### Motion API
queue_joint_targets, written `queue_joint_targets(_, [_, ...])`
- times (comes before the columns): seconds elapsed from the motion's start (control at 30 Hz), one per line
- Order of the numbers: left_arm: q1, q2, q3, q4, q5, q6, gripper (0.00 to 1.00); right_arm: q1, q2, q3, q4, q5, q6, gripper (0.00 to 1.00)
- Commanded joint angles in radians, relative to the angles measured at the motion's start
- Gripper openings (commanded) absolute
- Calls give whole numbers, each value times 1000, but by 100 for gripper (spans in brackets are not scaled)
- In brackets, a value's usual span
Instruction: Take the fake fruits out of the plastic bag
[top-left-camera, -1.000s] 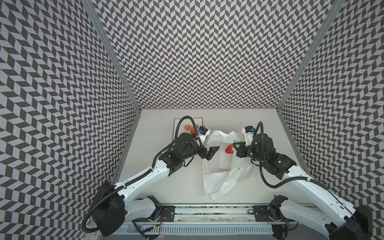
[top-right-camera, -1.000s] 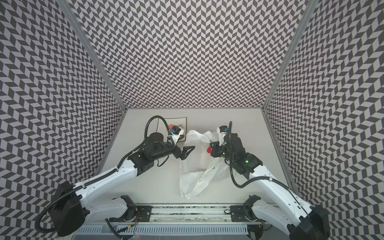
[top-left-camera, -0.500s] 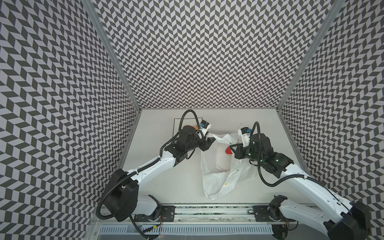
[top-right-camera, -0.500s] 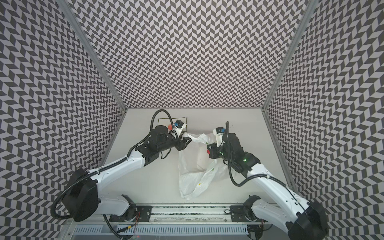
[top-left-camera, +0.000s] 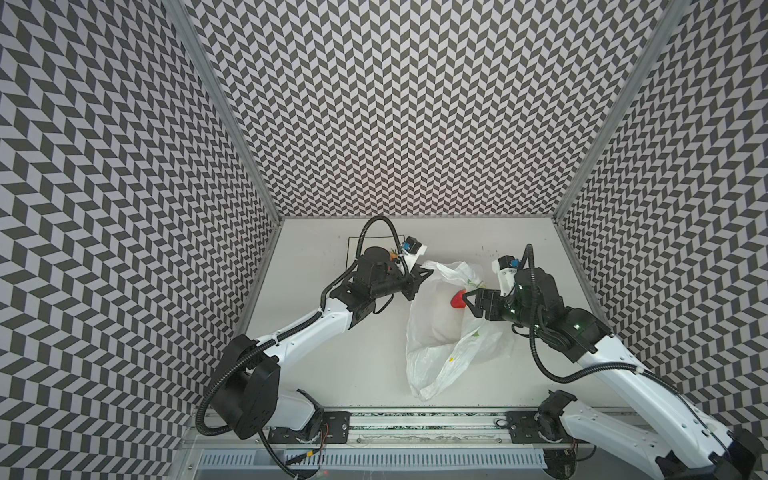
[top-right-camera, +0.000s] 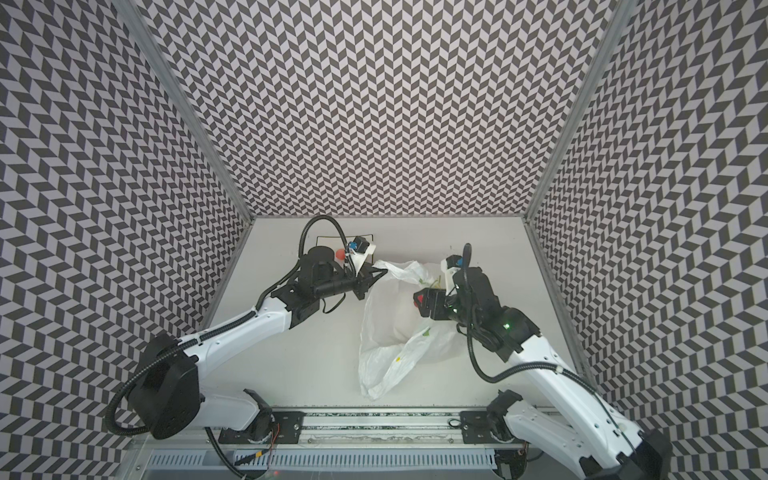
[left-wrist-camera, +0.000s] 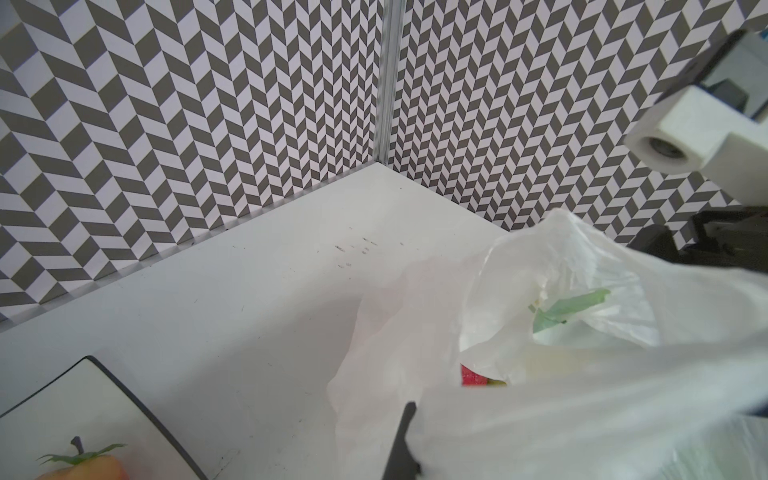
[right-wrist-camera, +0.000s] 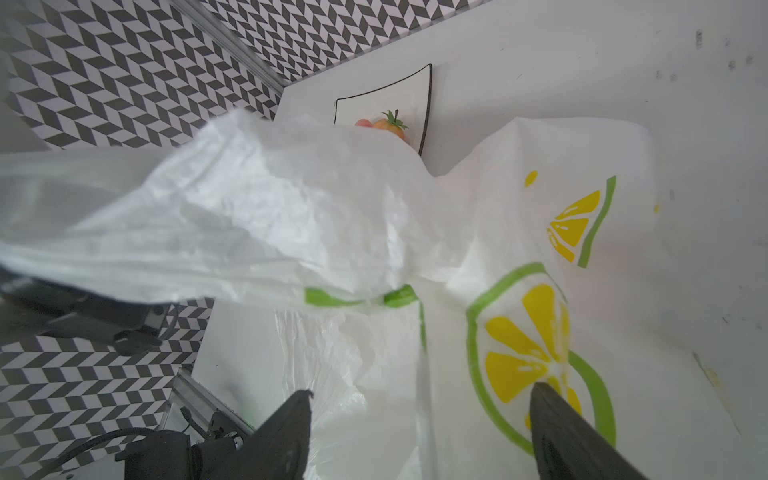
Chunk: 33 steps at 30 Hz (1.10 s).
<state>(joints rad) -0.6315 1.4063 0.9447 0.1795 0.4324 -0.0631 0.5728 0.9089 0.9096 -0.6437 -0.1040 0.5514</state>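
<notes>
Two pincers work the plastic bag (top-left-camera: 440, 332), centre frame: my left pincer (top-left-camera: 426, 273) clamps its upper-left rim, right pincer (top-left-camera: 468, 303) spread beside a strawberry (top-left-camera: 458, 300) (apparently inside); next, close on it.

Plate (right-wrist-camera: 374, 99) behind-left of plastic bag (top-left-camera: 432, 332), fruit (right-wrist-camera: 388, 124) on plate

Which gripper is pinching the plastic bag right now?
The left gripper: it is shut on the plastic bag at its edge, whereas the right gripper has its jaws wide apart.

surface: white tabletop (top-left-camera: 332, 353) | middle-right: crumpled plastic bag (top-left-camera: 432, 328) | far edge, left of middle: black-rimmed square plate (right-wrist-camera: 374, 95)
</notes>
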Motion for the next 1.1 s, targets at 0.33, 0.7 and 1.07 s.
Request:
queue_joint_targets(0.33, [3,-31,-24,64,-30,-52,0,7,48,49,-114,-54,99,80])
queue_joint_targets(0.7, [8,-38,-40,112,-103,-136,0,4,110,51,-12,214,64,9])
queue_joint_targets(1.07, [-60,-67,-56,271,-216,-314,0,-125,239,362,-2,410,-274,0])
